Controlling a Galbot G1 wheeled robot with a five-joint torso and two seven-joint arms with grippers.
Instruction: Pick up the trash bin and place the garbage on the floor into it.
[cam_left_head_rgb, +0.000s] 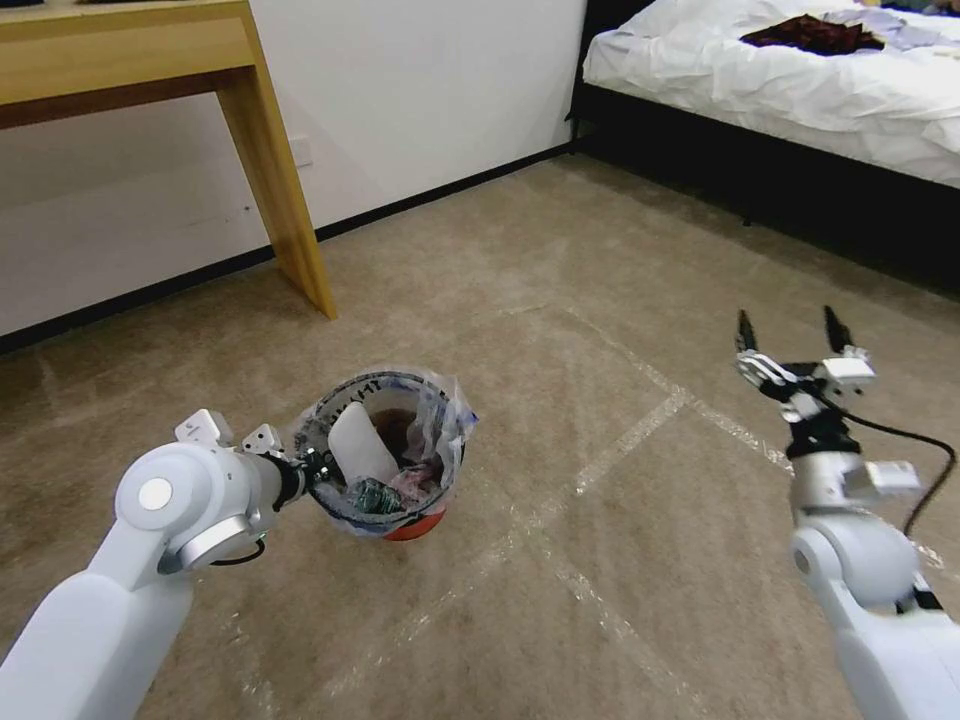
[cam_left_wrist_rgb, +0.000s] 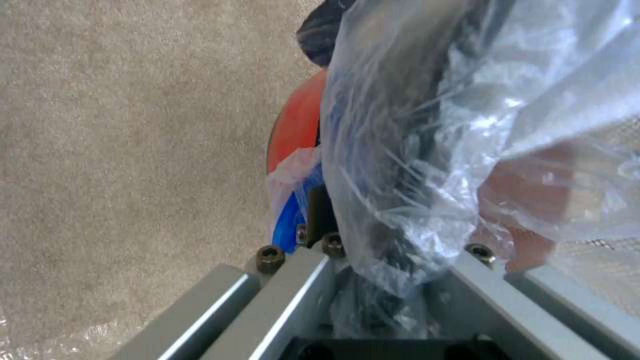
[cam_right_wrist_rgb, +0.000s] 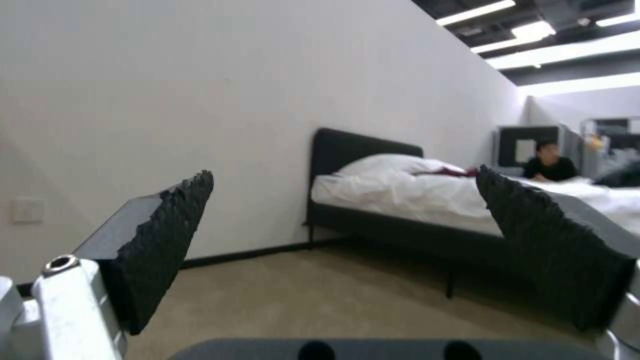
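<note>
Taped carpet floor (cam_left_head_rgb: 600, 260), one desk (cam_left_head_rgb: 150, 60), one bed (cam_left_head_rgb: 800, 90); left gripper (cam_left_head_rgb: 312, 468) clenches one bin (cam_left_head_rgb: 415, 525), right gripper (cam_left_head_rgb: 795, 335) spread

We are in a bedroom, though probably a mock one built inside a larger hall. A bed (cam_left_head_rgb: 800, 90) with white bedding and a dark frame stands against a white wall (cam_left_head_rgb: 420, 90), beside a wooden desk (cam_left_head_rgb: 130, 50) on beige carpet (cam_left_head_rgb: 560, 300). Above the partition wall we glimpse strip lights (cam_right_wrist_rgb: 507, 15), apparently industrial.
</note>
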